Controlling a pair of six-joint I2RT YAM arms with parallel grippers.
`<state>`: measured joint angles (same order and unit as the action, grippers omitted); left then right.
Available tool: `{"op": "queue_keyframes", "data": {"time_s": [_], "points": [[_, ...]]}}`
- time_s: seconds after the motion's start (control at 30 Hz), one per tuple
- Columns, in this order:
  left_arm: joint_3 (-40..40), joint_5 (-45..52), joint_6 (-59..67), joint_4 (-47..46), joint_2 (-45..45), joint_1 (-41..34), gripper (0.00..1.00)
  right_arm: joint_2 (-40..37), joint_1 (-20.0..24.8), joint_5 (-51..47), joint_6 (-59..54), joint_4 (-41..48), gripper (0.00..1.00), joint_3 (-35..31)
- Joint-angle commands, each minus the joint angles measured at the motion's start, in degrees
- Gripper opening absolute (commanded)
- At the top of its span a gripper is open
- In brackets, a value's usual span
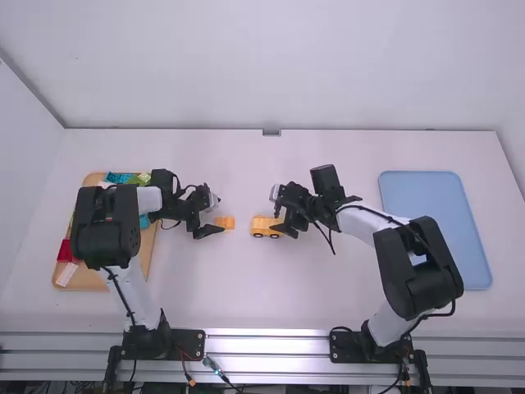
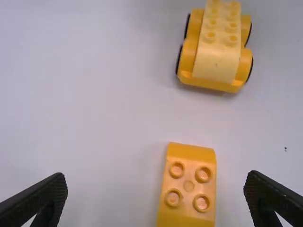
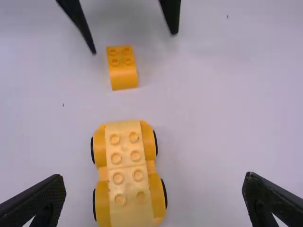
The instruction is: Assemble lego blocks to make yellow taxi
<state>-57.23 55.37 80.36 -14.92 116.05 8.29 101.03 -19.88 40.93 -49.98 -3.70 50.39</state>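
I have the left gripper [image 1: 219, 215] wide open on nothing, its fingers standing either side of a small yellow brick [image 2: 188, 191] without touching it. My right gripper [image 1: 274, 212] is spread just as wide and holds nothing, the yellow wheeled car [image 3: 127, 175] sitting between its fingers on the surface [image 1: 271, 287], near the brick. Over on my left, the wooden tray [image 1: 86, 285] carries teal, green and red pieces, partly hidden by the arm.

glossy yellow plastic block [image 2: 188, 186], smooth matt table [image 1: 246, 287]
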Motion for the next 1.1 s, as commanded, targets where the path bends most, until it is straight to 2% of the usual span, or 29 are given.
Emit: {"op": "queue_keyframes", "data": {"time_s": [0.0,0.07,0.17,0.5,0.67,0.87,1.07], "points": [[-1.25,2.73,2.60,-0.48,2.51,-0.04,0.96,2.82,1.14,6.32,0.22,-0.81,0.99,-0.17],[-1.42,2.71,4.76,-1.11,3.13,-0.04,0.92,3.61,1.46,7.41,0.15,-1.44,0.99,-0.17],[-1.20,2.12,6.51,-1.38,3.54,-0.04,0.66,5.09,1.49,7.74,0.24,-2.38,0.99,-0.17],[-1.20,2.27,6.51,1.14,6.54,-0.50,0.59,6.84,0.98,8.81,0.24,-3.80,0.99,-0.15],[-1.20,2.69,6.54,1.88,7.04,-0.33,0.42,6.84,1.09,8.83,0.66,-3.80,0.99,-0.15],[-1.20,2.67,6.51,2.67,7.02,-0.70,0.38,6.84,0.74,8.76,0.63,-3.82,0.99,-0.15],[-1.22,2.67,6.58,3.45,6.99,-0.70,0.24,6.84,1.20,8.63,0.63,-3.39,0.99,-0.15]]}}
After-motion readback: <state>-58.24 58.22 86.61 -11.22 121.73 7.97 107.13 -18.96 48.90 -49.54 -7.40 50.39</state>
